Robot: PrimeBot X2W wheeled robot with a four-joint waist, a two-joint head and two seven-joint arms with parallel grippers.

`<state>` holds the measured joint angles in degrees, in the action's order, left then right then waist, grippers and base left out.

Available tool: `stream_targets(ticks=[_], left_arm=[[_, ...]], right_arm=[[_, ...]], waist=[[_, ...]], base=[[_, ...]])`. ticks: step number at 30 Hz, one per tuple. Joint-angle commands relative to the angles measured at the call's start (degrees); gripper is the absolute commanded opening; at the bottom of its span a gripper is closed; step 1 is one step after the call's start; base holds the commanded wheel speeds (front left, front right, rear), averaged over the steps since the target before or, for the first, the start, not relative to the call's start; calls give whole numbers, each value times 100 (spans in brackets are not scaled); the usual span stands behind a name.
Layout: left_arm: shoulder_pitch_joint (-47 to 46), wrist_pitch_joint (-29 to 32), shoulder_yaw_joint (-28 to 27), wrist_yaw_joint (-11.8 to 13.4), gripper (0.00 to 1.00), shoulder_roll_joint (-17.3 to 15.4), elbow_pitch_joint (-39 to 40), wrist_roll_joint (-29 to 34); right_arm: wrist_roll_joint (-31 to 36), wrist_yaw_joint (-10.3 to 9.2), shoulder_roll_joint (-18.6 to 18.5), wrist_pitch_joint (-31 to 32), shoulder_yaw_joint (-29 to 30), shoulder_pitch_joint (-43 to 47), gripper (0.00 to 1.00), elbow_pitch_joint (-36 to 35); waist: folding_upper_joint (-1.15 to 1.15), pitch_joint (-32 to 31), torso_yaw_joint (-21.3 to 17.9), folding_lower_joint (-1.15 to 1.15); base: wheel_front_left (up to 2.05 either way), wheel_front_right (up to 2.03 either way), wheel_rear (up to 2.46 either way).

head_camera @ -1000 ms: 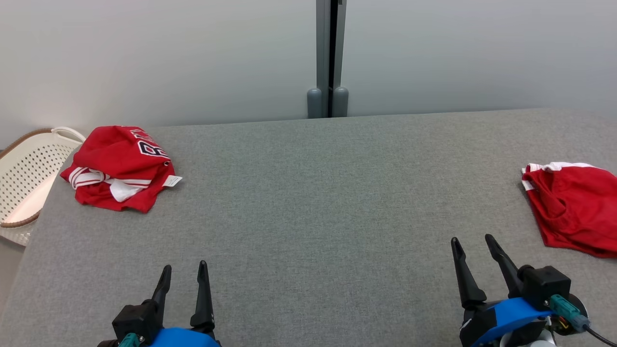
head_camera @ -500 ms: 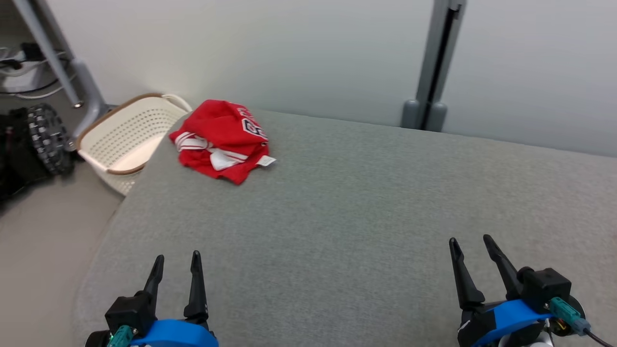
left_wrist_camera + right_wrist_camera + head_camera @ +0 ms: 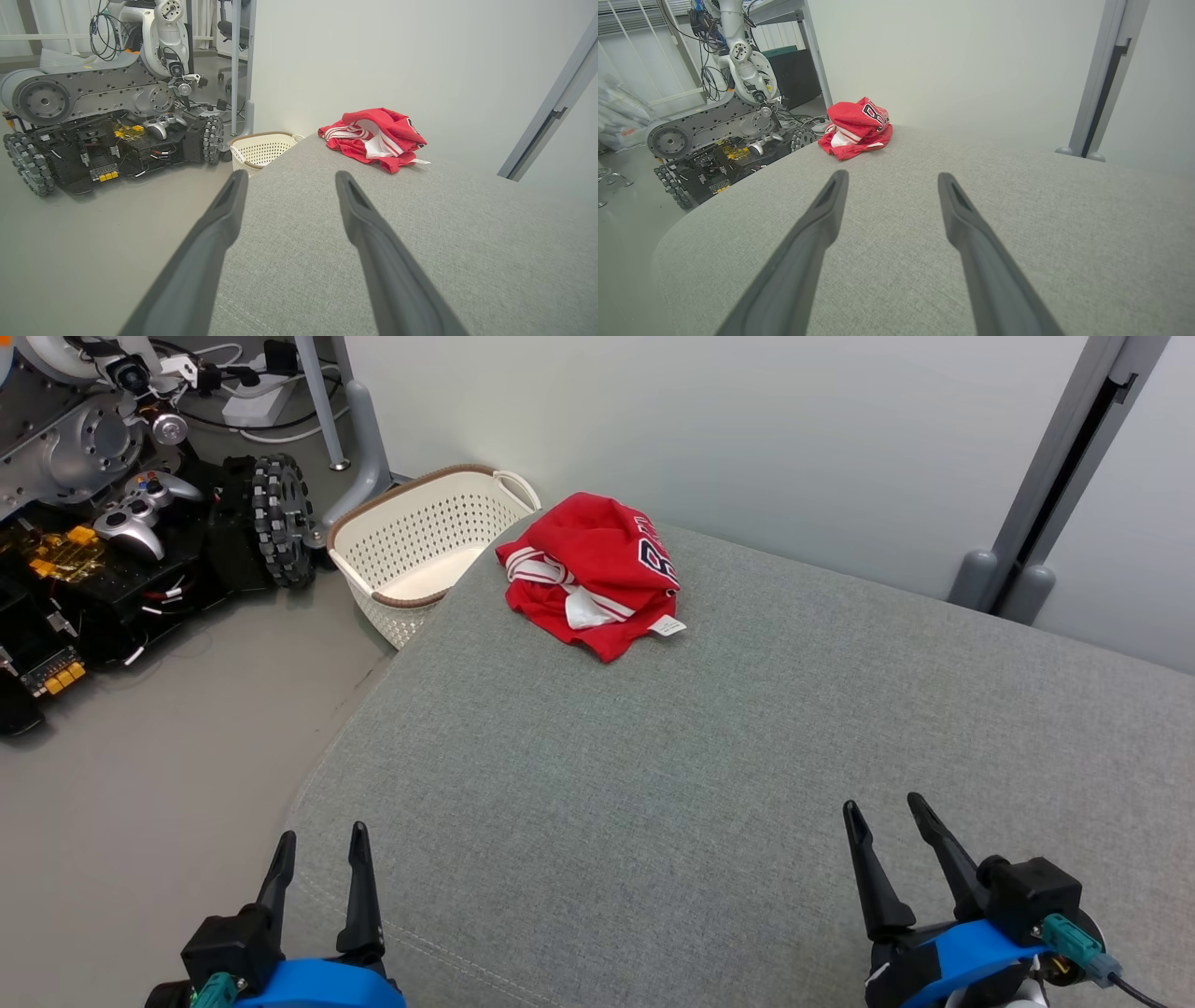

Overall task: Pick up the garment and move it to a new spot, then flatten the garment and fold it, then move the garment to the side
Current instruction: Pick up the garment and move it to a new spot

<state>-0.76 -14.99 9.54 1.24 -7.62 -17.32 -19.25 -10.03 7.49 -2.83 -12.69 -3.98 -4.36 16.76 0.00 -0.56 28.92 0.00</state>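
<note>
Crumpled red jersey garment with white trim and dark lettering (image 3: 590, 574) is lying bunched at the far left corner of the grey fabric-covered surface (image 3: 700, 756), just beside the cream perforated plastic basket (image 3: 425, 532) that is standing on the floor. It is being judged as light, soft and limp: it is likely to be sagging and unfolding once lifted, so a thick raised ridge of cloth on its top or near edge is being favoured as the pinch point over a single thin layer. The left gripper (image 3: 321, 833) and right gripper (image 3: 882, 801) are being held raised at the near edge, well apart from the garment. The 2 fingers of each are pointing forward, spread wide and gripping nothing.
</note>
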Motion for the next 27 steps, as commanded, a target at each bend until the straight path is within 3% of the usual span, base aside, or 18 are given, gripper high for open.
stream_targets(ticks=[1,7,11,14,19,22,24,27], left_arm=[[44,-29,-63,56,100,-22,76,-15],[-5,-29,-225,100,100,-103,199,-51],[-446,-7,-413,35,100,-386,343,-70],[-976,168,-541,-79,100,-798,382,-20],[-2233,827,-694,-305,100,-1386,188,-102],[-2997,1367,-629,-406,100,-1906,-221,97],[-3532,1709,-751,-416,100,-1843,-610,-156],[-4122,2174,-838,-338,100,-2001,-1203,-262]], right_arm=[[-63,1,-12,-41,-37,-65,100,-12],[-13,1,-15,-12,-66,-93,100,-95],[179,1,-17,108,-3,-181,100,-278],[346,2,-13,216,37,-300,100,-554],[685,1,-13,487,103,-502,100,-1165],[853,2,-13,671,78,-627,100,-1577],[934,2,-13,787,65,-689,100,-1853],[1025,1,-14,908,56,-769,100,-2258]], waist=[[0,21,21,0],[0,111,-153,0],[0,405,-475,0],[0,727,-810,0],[0,1320,-1436,0],[0,1688,-1810,0],[0,1948,-2036,0],[0,2354,-2341,0]], base=[[0,0,0],[0,0,0],[0,0,0],[0,0,0],[0,0,0],[0,0,0],[0,0,0],[0,0,0]])
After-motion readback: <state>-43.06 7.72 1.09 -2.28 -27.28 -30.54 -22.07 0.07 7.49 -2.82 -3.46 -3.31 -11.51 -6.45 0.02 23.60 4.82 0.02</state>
